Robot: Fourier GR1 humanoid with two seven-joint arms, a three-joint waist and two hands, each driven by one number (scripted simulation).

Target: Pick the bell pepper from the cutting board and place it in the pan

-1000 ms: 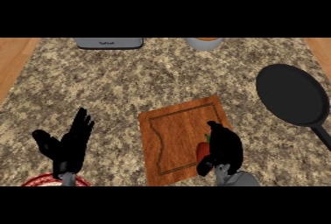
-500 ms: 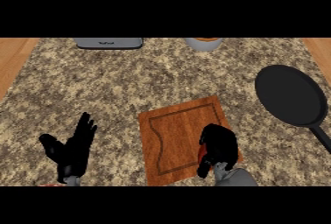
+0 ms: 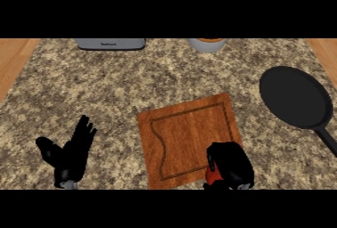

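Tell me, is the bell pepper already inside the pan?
No, the pan holds nothing; the bell pepper shows under the right hand at the cutting board.

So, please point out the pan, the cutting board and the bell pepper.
pan (image 3: 294, 98): head view, middle of its dark base.
cutting board (image 3: 184, 133): head view, bare centre.
bell pepper (image 3: 212, 174): head view, red edge beside the right hand.

The desk (image 3: 99, 84) has a speckled stone top with wooden strips at both sides. A wooden cutting board (image 3: 184, 133) lies on it near the front, turned a little. A black pan (image 3: 294, 97) lies to the right, well apart. At the far edge stand a grey appliance (image 3: 110, 43) and a grey pot (image 3: 207, 43)
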